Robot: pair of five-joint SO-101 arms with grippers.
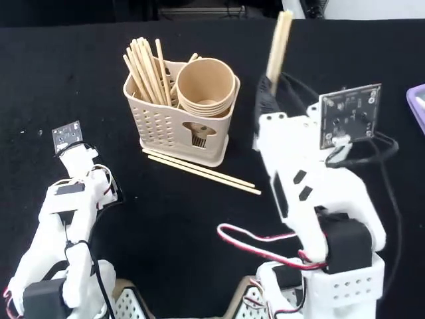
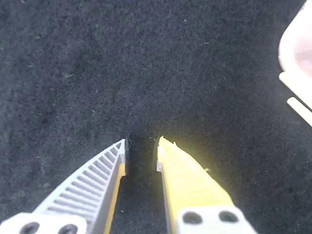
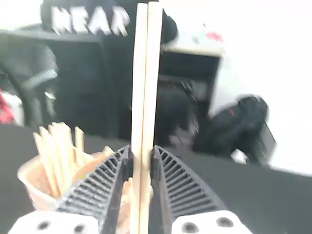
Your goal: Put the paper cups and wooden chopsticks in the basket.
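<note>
One basket (image 1: pixel 174 129) stands just beside the right gripper (image 3: pixel 141 153). It holds one stack of paper cups (image 1: pixel 206 85), whose number I cannot tell, and a bundle of chopsticks (image 1: pixel 147 66) too crowded to count. One held pair (image 3: pixel 146 73), two sticks, is clamped in that gripper. One loose pair (image 1: pixel 199 171), also two sticks, lies near it.

White plastic shells and black servos form the left arm (image 1: pixel 63 226) at lower left and the right arm (image 1: pixel 319 199) at lower right, whose base trails red-and-white cables (image 1: pixel 255 249). The left end effector (image 2: pixel 141 144) has one grey ribbed finger (image 2: pixel 92 180), one yellow.
</note>
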